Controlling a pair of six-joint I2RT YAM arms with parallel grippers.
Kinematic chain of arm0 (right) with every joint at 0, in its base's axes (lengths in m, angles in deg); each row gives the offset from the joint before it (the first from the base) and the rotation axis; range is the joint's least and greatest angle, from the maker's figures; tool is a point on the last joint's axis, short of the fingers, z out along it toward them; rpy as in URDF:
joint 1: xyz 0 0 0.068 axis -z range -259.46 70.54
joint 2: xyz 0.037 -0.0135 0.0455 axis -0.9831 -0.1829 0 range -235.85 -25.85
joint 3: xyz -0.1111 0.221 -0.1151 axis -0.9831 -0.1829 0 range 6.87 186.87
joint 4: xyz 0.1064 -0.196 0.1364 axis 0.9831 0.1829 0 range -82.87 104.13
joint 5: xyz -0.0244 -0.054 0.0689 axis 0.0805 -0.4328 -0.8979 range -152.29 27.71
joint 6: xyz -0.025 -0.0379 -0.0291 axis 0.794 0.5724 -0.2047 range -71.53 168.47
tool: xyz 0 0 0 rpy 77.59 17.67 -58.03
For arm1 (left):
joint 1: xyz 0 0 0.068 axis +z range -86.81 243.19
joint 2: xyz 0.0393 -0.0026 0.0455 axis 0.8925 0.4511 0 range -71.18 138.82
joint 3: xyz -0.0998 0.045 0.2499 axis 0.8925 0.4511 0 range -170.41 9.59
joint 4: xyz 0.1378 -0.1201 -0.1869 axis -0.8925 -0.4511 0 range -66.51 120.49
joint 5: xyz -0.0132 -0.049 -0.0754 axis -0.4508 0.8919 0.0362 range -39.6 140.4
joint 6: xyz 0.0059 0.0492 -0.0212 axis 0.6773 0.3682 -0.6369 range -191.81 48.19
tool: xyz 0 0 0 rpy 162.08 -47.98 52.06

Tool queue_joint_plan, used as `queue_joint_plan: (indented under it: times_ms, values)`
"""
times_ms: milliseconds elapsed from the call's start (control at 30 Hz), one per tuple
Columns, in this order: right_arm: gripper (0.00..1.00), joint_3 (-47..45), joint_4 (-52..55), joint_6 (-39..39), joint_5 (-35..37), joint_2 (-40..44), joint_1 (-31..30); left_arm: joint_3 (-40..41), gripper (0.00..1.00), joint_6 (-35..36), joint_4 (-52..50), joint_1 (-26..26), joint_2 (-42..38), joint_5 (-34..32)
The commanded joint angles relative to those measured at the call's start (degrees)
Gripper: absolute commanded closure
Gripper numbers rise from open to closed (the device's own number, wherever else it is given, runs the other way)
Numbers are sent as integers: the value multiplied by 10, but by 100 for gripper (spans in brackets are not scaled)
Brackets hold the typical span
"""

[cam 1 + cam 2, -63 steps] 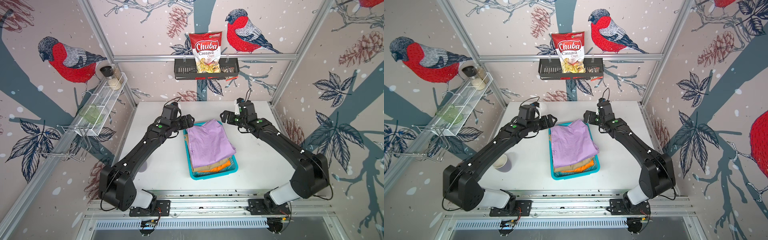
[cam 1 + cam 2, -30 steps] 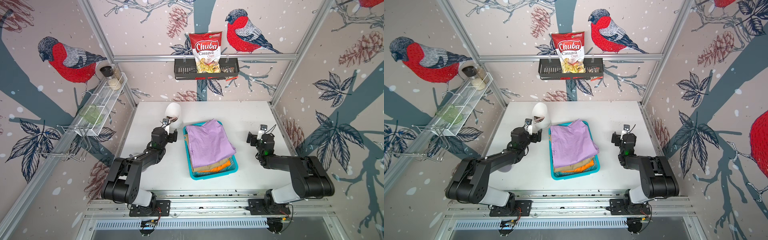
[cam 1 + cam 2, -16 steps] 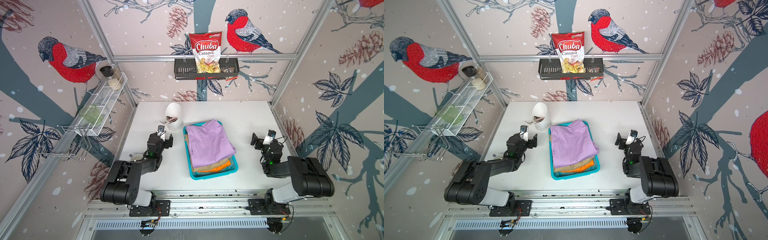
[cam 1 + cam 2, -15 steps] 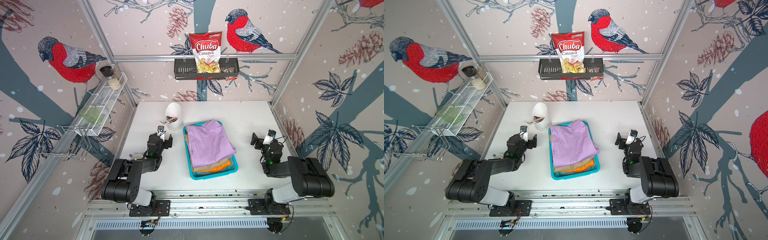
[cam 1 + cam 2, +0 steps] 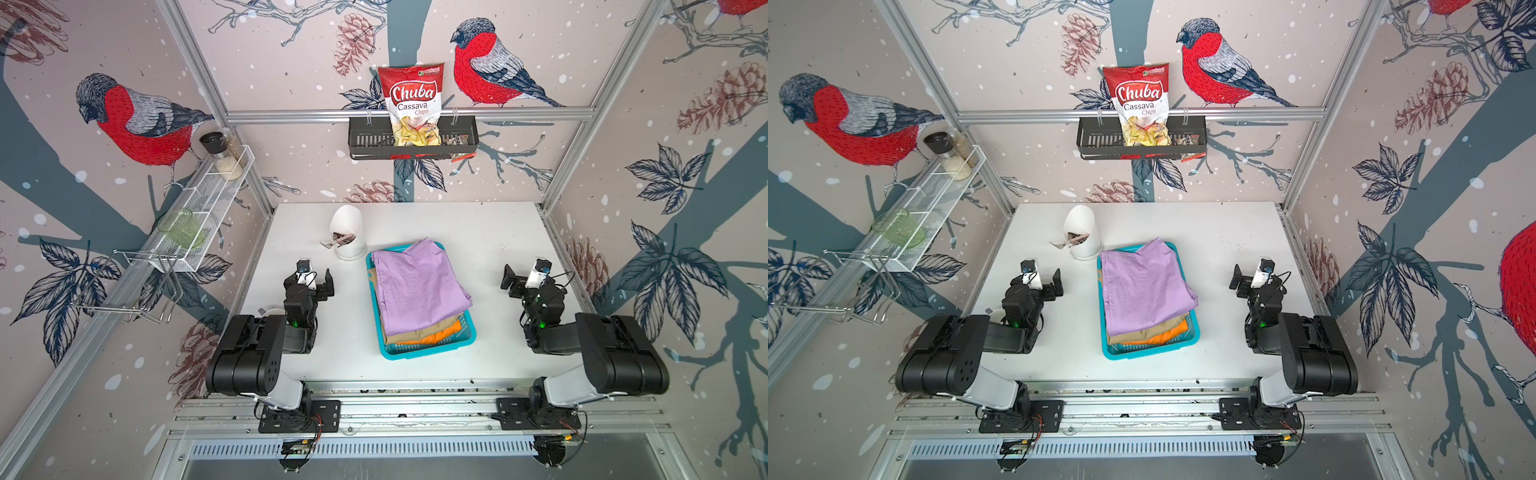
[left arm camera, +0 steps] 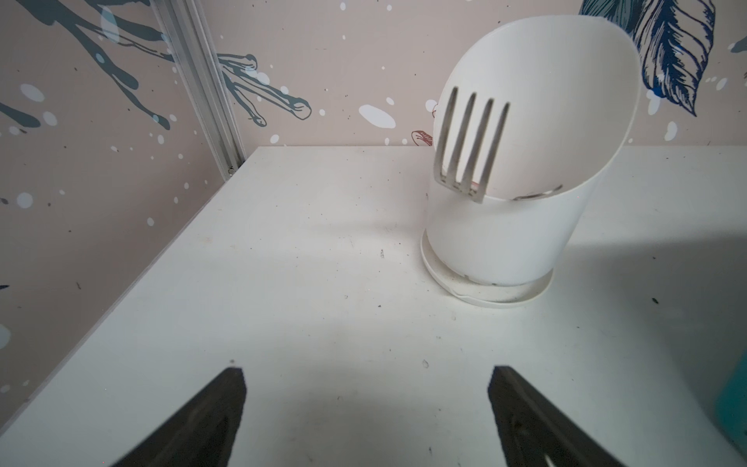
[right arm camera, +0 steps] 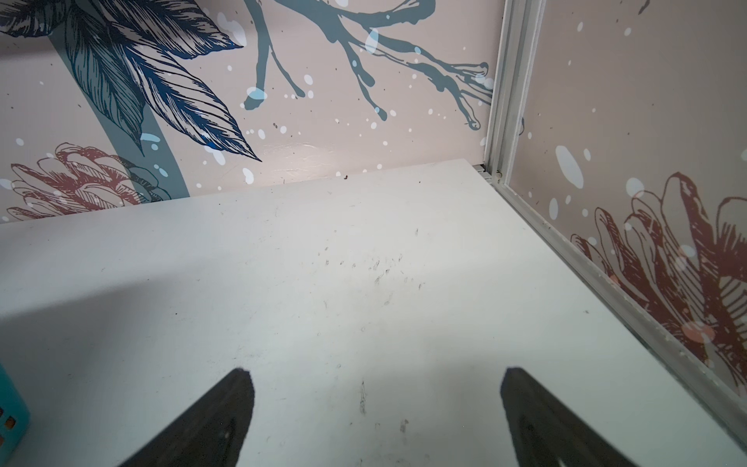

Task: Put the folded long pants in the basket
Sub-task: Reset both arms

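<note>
You have all three folded long pants in the basket point(image 5: 428, 353), at the centre of both top views: lilac pair point(image 5: 419, 286) on top, tan pair point(image 5: 419, 332) under it, orange pair point(image 5: 444, 332) lowest. The left gripper point(image 6: 366, 376) and the right gripper point(image 7: 376, 378) both stand spread wide with nothing between the fingers, over bare table point(image 5: 478, 232) on either side of the basket and well apart from it.

The risk I see is the stack itself. It rises above the rim, and the lilac layer hangs over the right-hand wall and pokes past the upper edge. Nudge or lift the basket and that top piece may slide out. If you reach in to tidy it, a pinch could drag the loose cloth and undo the fold. Watch the left arm too: the white utensil holder point(image 5: 348, 232) with its fork point(image 6: 471, 149) sits just beside the basket's upper-left corner and would tip easily.

The stack's long axis runs from upper frame to lower frame, leaning slightly toward lower right, in line with the basket's long sides. The lilac's pointed corner aims at the upper frame, and the layered edges fan out at the lower end.
</note>
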State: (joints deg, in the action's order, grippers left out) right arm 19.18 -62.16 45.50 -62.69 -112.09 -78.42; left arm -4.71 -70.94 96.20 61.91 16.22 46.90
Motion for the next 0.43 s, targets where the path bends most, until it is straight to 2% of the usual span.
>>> queue_joint_plan:
  times_ms: [0, 400]
  values:
    - [0, 2, -12, -1, 3, 2, -1, -3, 2, -8, 27, 2, -3, 9]
    - [0, 5, -9, -7, 25, 1, -4, -1, 2, -8, 31, 2, -3, 9]
